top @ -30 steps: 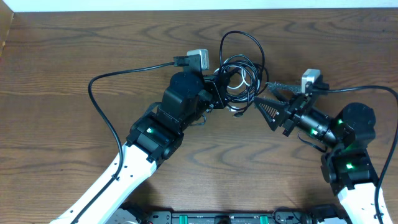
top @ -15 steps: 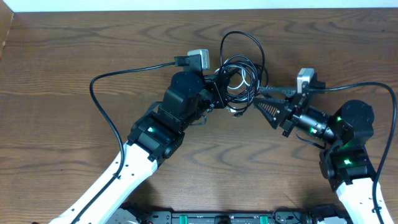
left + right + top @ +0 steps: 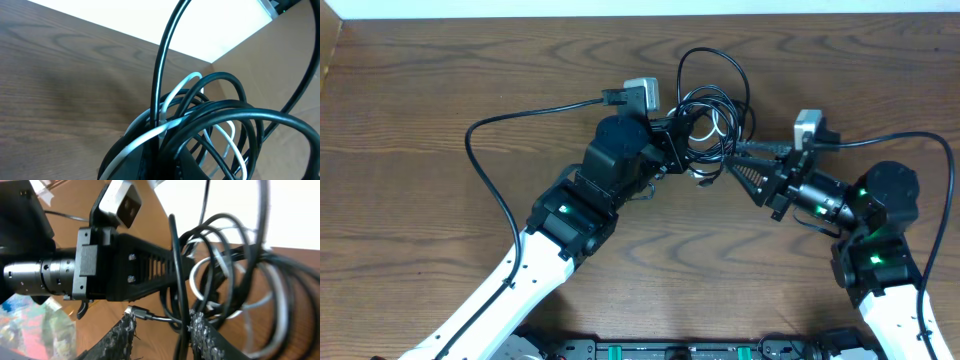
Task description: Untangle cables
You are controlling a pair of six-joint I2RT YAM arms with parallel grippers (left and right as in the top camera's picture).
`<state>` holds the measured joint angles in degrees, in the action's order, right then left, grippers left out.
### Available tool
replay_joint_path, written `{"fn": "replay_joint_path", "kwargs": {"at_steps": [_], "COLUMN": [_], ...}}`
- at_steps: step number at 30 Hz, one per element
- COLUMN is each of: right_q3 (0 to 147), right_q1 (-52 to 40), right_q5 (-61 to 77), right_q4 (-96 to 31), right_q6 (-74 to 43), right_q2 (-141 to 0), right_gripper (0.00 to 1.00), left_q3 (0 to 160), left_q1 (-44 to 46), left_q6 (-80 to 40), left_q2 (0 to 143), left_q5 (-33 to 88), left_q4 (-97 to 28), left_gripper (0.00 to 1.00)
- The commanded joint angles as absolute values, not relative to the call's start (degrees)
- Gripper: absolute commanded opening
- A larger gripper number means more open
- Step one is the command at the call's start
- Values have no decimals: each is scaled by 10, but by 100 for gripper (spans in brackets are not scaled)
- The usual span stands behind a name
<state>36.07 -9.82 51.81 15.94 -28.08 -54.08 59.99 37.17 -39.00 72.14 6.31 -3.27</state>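
Wooden table is seen across the whole overhead frame. The left arm is stretched from bottom left to upper centre, and the right arm from bottom right to centre right. The cables are found upper centre of the overhead frame as one knotted bundle of black loops with a white cord threaded through, raised between the two arms. The left gripper is closed tight on the bundle's left side, with the strands fanning out from it in the left wrist view. The right gripper is set at the bundle's right edge with its jaws narrowed, and a single black strand is seen standing between the fingers. That strand is not yet pinched. Judged step: one strand is being picked so that it can be drawn free of the knot. For this to go well, only that one strand should be gripped and the grip confirmed before any pull. The bundle should be held fixed by the left gripper, and the strand drawn slowly rightward away from it. The white cord should be watched, since a snag there would likely tighten the knot.
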Motion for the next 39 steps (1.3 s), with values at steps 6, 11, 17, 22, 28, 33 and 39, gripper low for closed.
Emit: {"fn": "replay_joint_path", "kwargs": {"at_steps": [6,11,17,22,28,33,39], "right_q3": [369,369,369,370,369,369,369], "right_q1": [-112,-112,-112,-99,-42,23,66], "right_q5": [495,497,497,496,497,525,556], "right_q4": [172,172,174,157,74,14,-19], "right_q6": [-289,-296,-298,-298,-296,-295,-282], "right_q2": [-570,-570,-570,-570,-570,-570,-570], "right_gripper": [6,1,1,1,1,1,1], "left_q3": [609,609,609,609,609,609,609], "left_q1": [384,384,384,381,364,342,318], "left_q6": [-390,-386,-376,-376,-376,-376,-376], "left_q2": [726,726,726,726,724,724,722], "left_q5": [59,33,1,-77,-102,-102,-102], "left_q4": [-28,-41,-53,-92,-120,-145,-171], "left_gripper": [8,8,8,8,8,8,8]}}
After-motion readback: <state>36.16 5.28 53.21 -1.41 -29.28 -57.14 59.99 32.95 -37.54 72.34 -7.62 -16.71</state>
